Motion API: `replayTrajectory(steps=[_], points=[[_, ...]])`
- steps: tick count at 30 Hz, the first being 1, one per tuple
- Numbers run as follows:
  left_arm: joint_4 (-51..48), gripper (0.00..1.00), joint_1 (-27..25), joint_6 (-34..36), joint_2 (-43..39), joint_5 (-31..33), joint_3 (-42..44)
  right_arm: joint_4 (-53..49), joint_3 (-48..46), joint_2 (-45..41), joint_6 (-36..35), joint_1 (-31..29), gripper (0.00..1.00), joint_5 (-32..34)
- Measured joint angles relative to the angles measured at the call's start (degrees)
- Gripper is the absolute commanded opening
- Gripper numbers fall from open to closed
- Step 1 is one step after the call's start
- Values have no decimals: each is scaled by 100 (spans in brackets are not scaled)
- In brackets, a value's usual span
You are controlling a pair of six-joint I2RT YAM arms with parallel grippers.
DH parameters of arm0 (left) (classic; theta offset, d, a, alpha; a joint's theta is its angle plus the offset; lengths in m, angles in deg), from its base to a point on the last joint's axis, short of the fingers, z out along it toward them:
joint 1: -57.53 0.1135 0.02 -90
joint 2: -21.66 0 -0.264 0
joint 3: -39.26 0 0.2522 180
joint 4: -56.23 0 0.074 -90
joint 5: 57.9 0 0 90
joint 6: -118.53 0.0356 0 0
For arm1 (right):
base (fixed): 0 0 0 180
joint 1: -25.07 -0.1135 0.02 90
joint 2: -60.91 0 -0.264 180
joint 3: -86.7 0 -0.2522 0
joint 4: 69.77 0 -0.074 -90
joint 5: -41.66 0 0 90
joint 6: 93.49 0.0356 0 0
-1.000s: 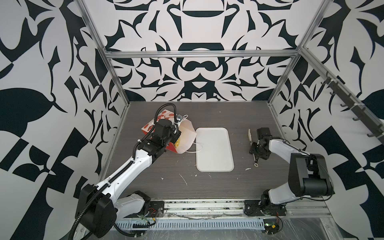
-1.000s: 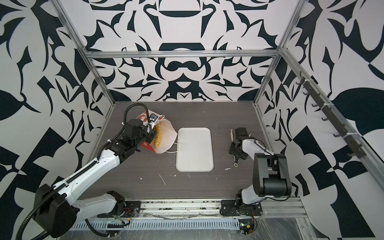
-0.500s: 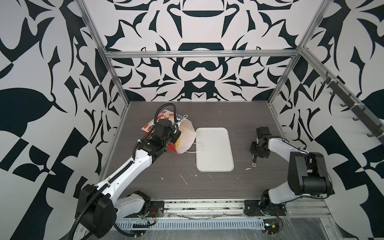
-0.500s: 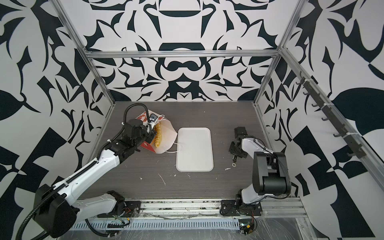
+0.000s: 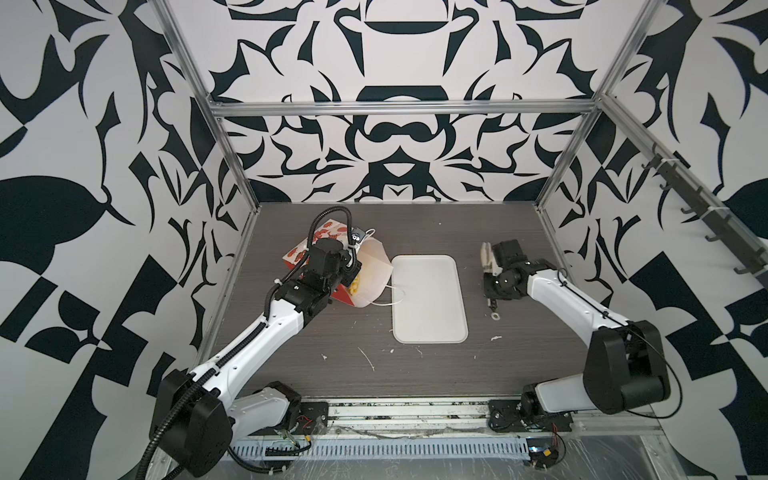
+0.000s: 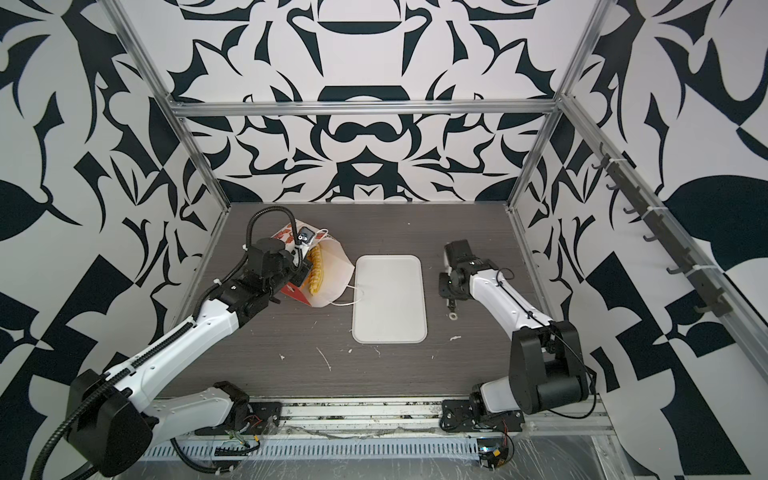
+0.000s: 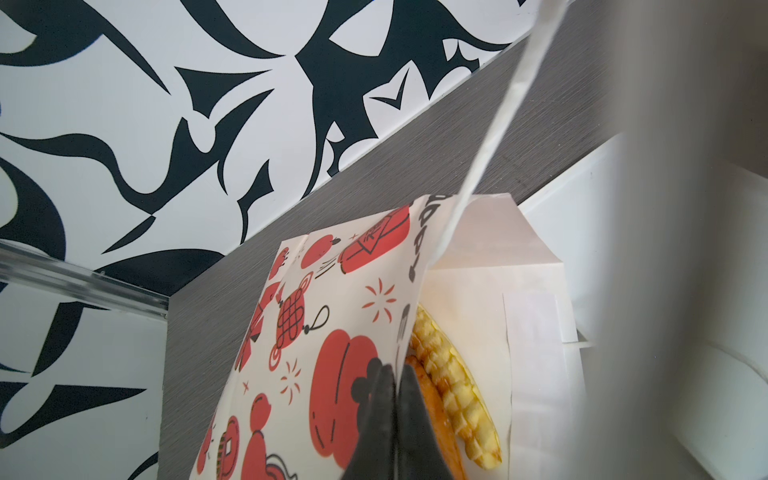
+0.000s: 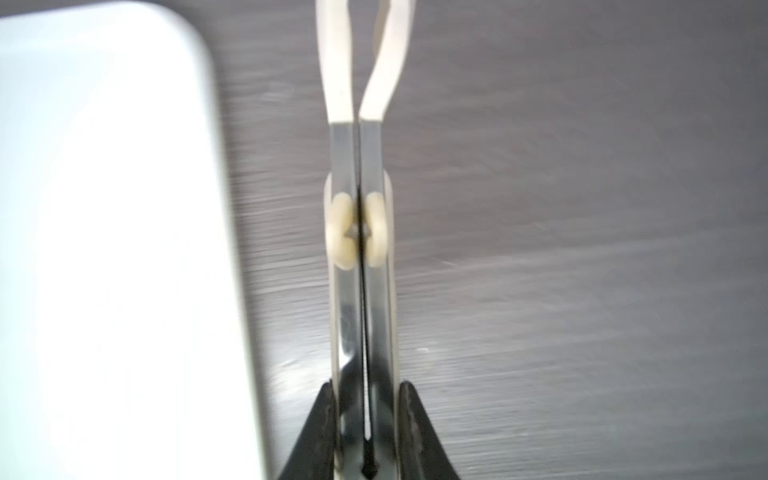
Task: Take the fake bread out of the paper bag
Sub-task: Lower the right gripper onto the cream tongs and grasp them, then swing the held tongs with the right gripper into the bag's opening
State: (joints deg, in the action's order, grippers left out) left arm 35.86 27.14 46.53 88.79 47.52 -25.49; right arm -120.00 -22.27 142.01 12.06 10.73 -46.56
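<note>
On the counter [image 5: 415,374], the tray [image 5: 428,324] lay just beside the bag [image 5: 374,270], which lay on its side, mouth toward the tray, bread [image 6: 316,270] inside. Your right fingers [image 8: 409,428] were clamped on tongs [image 8: 345,158] to the right of the tray; your left fingers [image 7: 384,399] pinched the bag's printed lip.

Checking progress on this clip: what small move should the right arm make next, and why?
Probably swing the right gripper with its tongs across the tray toward the mouth of the paper bag, letting the tongs spread. The left gripper pinches the bag's edge, holding it open, and the bread lies inside, untouched.
</note>
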Motion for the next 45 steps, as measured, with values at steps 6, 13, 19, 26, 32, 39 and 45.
replayTrajectory(steps=[6, 13, 19, 26, 32, 39, 45], points=[[0, 0, 0, 0, 0, 7, 0, -358, 468, -262, -376, -828, 0, -492], [0, 0, 0, -2, 0, 7, 0, -944, 741, -516, -686, -1425, 0, -1220], [-2, 0, 0, -2, 0, 7, 0, -1193, 848, -514, -804, -2332, 0, -1720], [-2, 0, 0, -4, 2, 4, 0, -1126, 848, -332, -791, -2653, 0, -2365], [0, 0, 0, -7, 24, 0, 0, -651, 857, 149, -640, -2743, 1, -2643], [0, 0, 0, -7, 55, -20, 0, -79, 1016, 892, -345, -2754, 17, -2883], [0, 0, 0, -7, 55, -22, 0, 264, 1276, 1342, -173, -2771, 24, -3029]])
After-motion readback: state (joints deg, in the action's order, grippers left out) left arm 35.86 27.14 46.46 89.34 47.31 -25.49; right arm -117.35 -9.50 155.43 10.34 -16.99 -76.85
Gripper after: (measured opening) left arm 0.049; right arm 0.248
